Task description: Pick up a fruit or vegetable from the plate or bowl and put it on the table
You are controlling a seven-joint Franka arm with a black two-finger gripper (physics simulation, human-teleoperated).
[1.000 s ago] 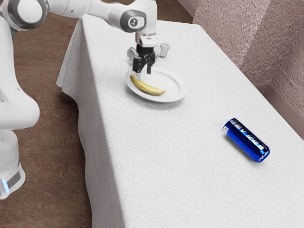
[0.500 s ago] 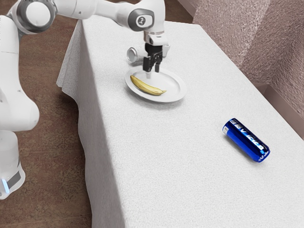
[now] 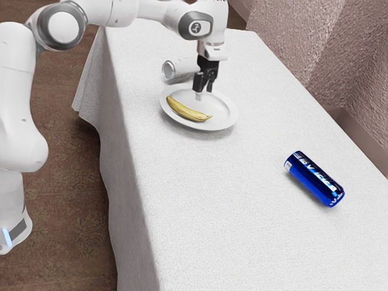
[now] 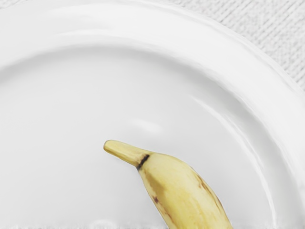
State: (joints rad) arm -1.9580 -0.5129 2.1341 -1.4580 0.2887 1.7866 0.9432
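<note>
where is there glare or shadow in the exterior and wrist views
Wrist view: pale glare streaks on the glossy white round plate, soft grey shading inside its rim; exterior view: bright highlights along the shiny blue metal can, and a faint shadow at the plate's edge on the white cloth-covered table.

Arm (image 3: pixel 112 12) stretched out, gripper (image 3: pixel 204 93) pointing down

The arm reaches from the exterior view's left toward its right, bent at a large round joint (image 3: pixel 62 28). Below the wrist (image 3: pixel 212 50), the black gripper's two fingers stand apart.
</note>
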